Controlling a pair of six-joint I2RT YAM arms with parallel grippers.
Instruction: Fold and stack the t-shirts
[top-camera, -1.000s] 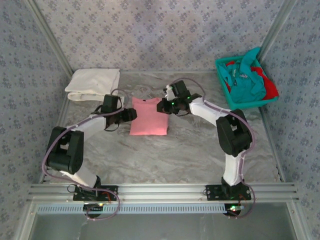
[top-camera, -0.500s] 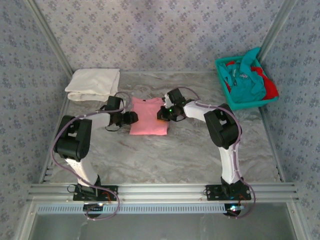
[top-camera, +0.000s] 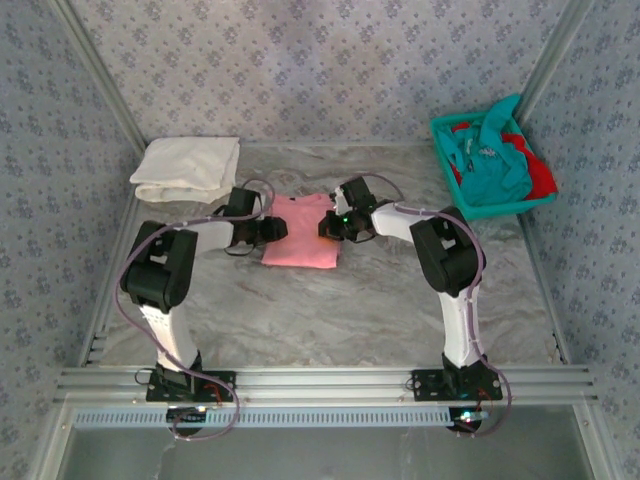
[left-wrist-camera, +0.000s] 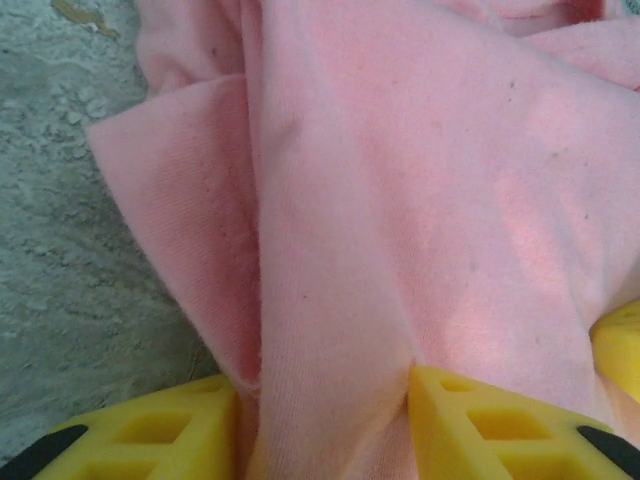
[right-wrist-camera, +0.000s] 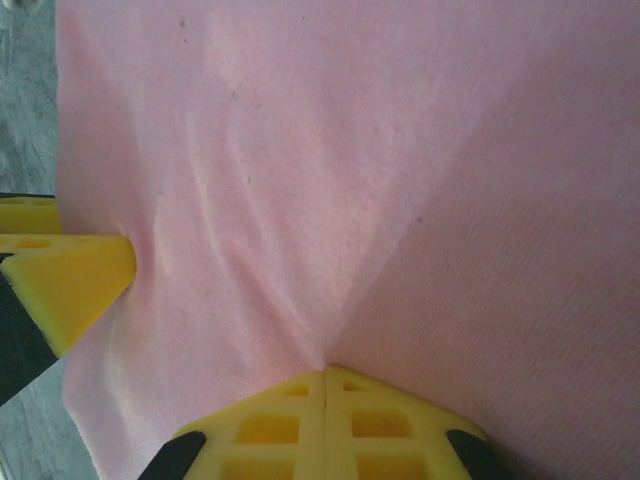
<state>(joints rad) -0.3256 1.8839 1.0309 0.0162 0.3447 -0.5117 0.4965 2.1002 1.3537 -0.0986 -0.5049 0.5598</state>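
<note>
At the middle of the table (top-camera: 400, 300), the folded salmon pink t-shirt (top-camera: 300, 243) is held by the right gripper only. The left gripper (left-wrist-camera: 325, 425) is still closing around a loose fold of it, jaws partway apart, and the right gripper (right-wrist-camera: 325, 380) is pinched fully together on a thin edge. If it is lifted unevenly, the thin pinch could slip and the fold could be lost. How many layers are caught cannot be made out.

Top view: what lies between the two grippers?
The folded pink shirt, spanning from left gripper to right gripper; the top view shows it.
</note>
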